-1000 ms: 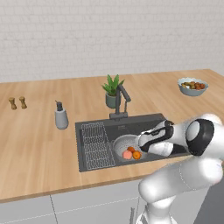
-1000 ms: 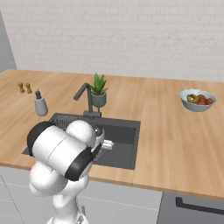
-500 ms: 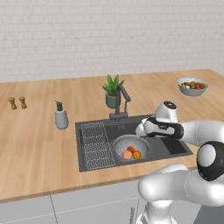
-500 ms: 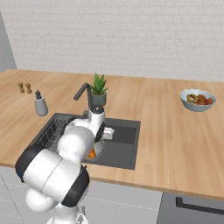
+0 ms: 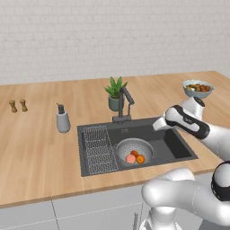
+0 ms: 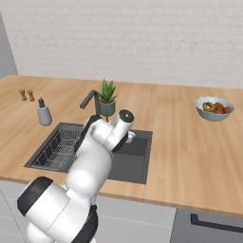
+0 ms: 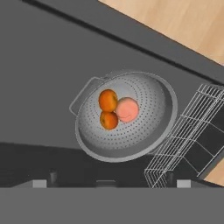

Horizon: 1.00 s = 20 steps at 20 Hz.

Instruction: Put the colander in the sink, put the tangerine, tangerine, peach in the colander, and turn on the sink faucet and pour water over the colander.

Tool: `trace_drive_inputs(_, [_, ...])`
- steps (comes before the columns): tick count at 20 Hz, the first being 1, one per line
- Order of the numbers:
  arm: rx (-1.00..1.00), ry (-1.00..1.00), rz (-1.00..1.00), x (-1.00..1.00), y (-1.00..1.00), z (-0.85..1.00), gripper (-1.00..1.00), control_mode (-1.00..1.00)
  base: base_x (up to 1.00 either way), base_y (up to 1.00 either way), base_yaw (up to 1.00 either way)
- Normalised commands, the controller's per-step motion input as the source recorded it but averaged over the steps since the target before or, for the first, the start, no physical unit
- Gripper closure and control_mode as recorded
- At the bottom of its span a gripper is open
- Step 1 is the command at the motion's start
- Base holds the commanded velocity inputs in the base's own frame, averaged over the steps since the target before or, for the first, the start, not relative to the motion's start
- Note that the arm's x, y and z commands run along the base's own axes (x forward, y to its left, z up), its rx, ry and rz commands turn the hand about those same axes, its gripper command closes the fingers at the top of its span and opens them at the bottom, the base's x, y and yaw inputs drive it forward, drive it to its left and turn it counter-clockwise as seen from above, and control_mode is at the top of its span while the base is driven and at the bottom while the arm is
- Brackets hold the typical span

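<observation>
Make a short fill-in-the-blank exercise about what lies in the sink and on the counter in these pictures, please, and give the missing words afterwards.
1. The colander sits inside the ____.
2. In the colander lie two tangerines and one ____.
3. Beside the colander, in the sink, stands a wire ____.
4. The potted plant stands just behind the sink ____.

Missing words: sink; peach; rack; faucet

Colander [image 5: 134, 150] in sink [image 5: 177, 148], next to wire rack [image 5: 99, 148]. Peach [image 5: 130, 158] + 2 tangerines [image 5: 140, 159] inside, touching. Faucet [image 5: 124, 102] behind sink, plant [image 5: 116, 92] beside it. Soap dispenser [image 5: 62, 119] left, fruit bowl [image 5: 197, 88] far right.
</observation>
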Motion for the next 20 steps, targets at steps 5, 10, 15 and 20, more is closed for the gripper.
trace_drive_inputs(5, [0.04,-0.36,0.31,0.03,-0.03,0.17,-1.0,-1.0,0.0,0.0,0.0])
trace_drive_inputs(10, [0.0,-0.48,0.24,0.17,0.05,0.16,-1.0,-1.0,0.0,0.0,0.0])
trace_drive_inputs(15, [0.0,-0.43,0.33,0.05,-0.2,0.14,-1.0,-1.0,0.0,0.0,0.0])
trace_drive_inputs(20, [-0.04,-0.33,0.27,0.1,-0.05,0.28,-1.0,-1.0,0.0,0.0,0.0])
